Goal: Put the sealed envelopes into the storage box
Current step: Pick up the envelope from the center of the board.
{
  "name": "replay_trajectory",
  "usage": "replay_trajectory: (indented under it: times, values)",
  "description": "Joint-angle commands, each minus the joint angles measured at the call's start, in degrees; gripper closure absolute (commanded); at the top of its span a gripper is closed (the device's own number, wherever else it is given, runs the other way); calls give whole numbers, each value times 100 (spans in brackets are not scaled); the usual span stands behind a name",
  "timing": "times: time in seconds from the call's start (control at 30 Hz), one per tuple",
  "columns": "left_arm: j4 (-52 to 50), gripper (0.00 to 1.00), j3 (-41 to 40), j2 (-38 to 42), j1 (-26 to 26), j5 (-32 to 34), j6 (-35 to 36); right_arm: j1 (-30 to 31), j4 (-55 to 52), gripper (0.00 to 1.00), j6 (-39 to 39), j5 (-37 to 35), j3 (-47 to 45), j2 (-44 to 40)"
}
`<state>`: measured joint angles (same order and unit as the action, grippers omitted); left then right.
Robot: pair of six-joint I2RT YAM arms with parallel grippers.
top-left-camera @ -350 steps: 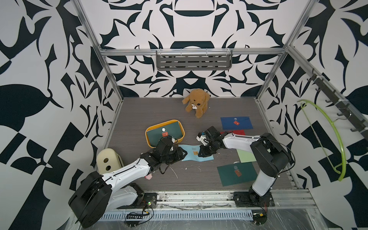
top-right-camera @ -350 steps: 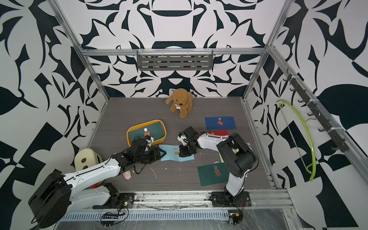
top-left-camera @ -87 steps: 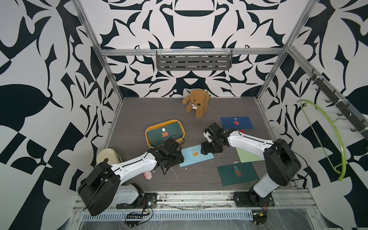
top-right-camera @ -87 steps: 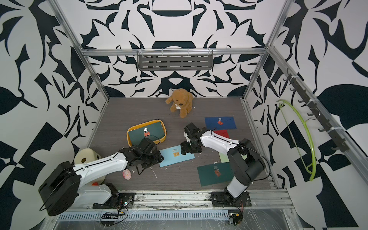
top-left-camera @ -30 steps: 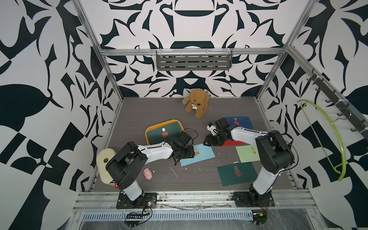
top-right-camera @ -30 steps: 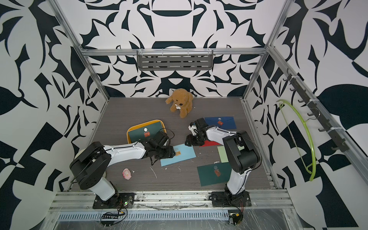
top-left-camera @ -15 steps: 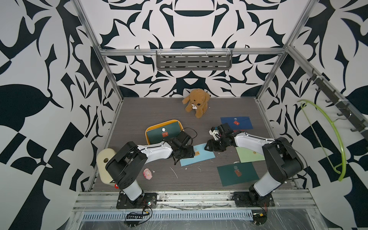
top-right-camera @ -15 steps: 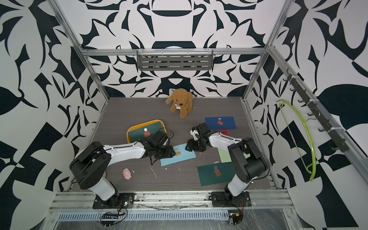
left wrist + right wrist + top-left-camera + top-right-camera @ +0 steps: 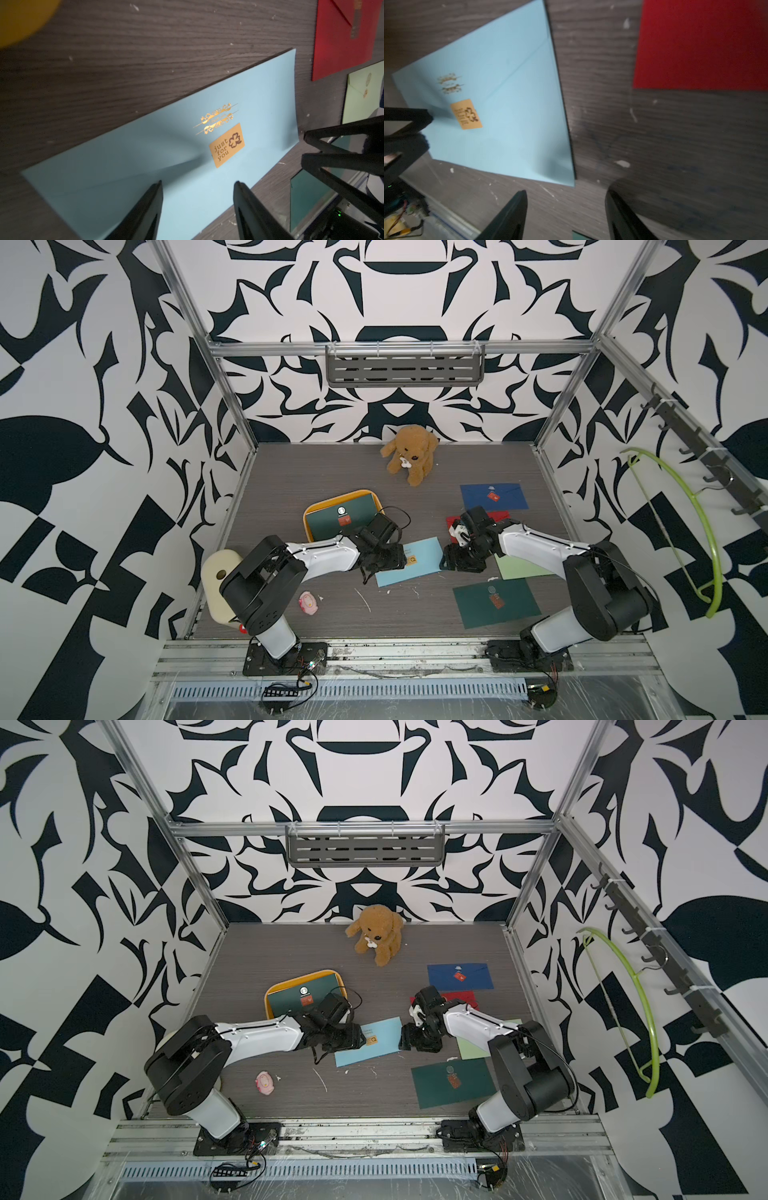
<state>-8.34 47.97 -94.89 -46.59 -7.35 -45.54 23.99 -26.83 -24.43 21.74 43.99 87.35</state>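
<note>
Here, left end effector [image 9: 198, 182]: jaws apart over the light blue envelope [image 9: 409, 561].
right end effector [image 9: 566, 191]: jaws apart, beside that envelope's edge.
light blue envelope: on counter [image 9: 291, 472], near storage box [image 9: 308, 526].
storage box: holds a dark green envelope [image 9: 345, 516].

Blue envelope [image 9: 415, 560] is lying mid-tabletop [image 9: 316, 472], hemmed in at both ends. Left pincer [image 9: 392, 562] is hanging over its left end, and right pincer [image 9: 451, 562] is standing just off its right edge. Red [image 9: 496, 516], pale green [image 9: 521, 568] and dark green [image 9: 494, 601] envelopes are crowding the right side. Bare lanes are lying open between box [image 9: 308, 526] and dog [image 9: 411, 456], and at front centre beside pink toy [image 9: 308, 601].
</note>
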Motion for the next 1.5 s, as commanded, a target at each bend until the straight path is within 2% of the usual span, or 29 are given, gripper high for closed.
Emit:
replay_trajectory:
  times: [0.0,0.33,0.7,0.93,1.17,1.23,1.47]
  values:
    - [-572,39,-367,-417,-8,14,-6,1,276,34,-214,28,-136,169]
    - [-564,39,-357,-490,-8,-70,23,-26,1159,38,-590,377,-669,537]
    - [-552,39,-332,-538,-10,-114,28,-210,1589,44,-817,635,-1018,178]
    - [-486,39,-337,-578,-8,-272,89,-227,1524,27,-658,643,-922,186]
    - [-361,40,-310,-686,-16,-463,141,-108,1131,22,-451,413,-533,173]
    - [-353,40,-292,-727,-19,-486,159,-40,1039,3,-436,291,-441,228]
    - [-320,40,-227,-781,-122,-587,212,527,602,2,-364,-383,28,381]
